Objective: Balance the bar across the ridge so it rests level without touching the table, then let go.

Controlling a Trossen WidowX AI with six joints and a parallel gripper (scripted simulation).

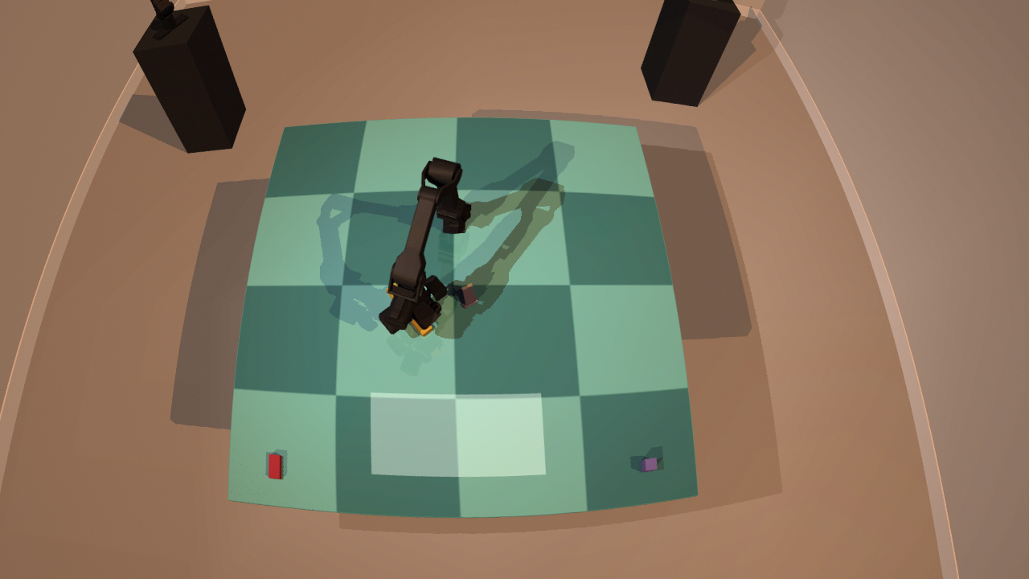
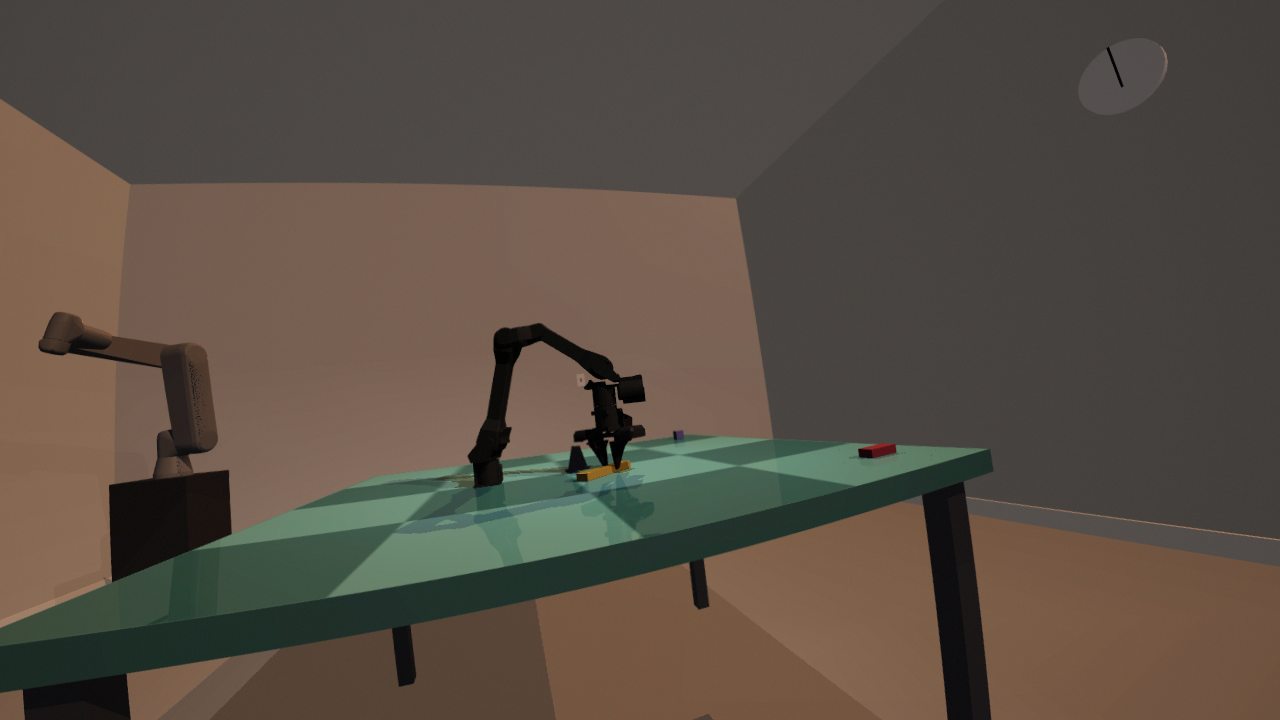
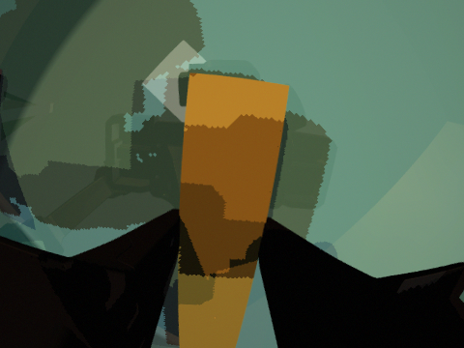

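The orange bar (image 1: 422, 330) (image 2: 597, 472) (image 3: 235, 116) lies flat on the green checkered table (image 1: 625, 345) (image 2: 537, 555) near its middle. My gripper (image 1: 412, 322) (image 2: 613, 462) (image 3: 220, 223) points straight down over it and is shut on the bar, with one finger on each long side near the bar's middle. The ridge (image 1: 463, 289) (image 2: 577, 459), a small dark wedge, stands upright on the table a short way beside the bar and apart from it. The arm hides most of the bar in the top view.
A red block (image 1: 274, 466) (image 2: 877, 450) lies near one table corner and a small purple cube (image 1: 649, 464) (image 2: 678, 435) near another. A pale rectangle (image 1: 457, 434) is marked at the table's front. Two black pedestals (image 1: 190, 79) (image 1: 686, 50) stand beyond the table; one carries a grey arm (image 2: 179, 394).
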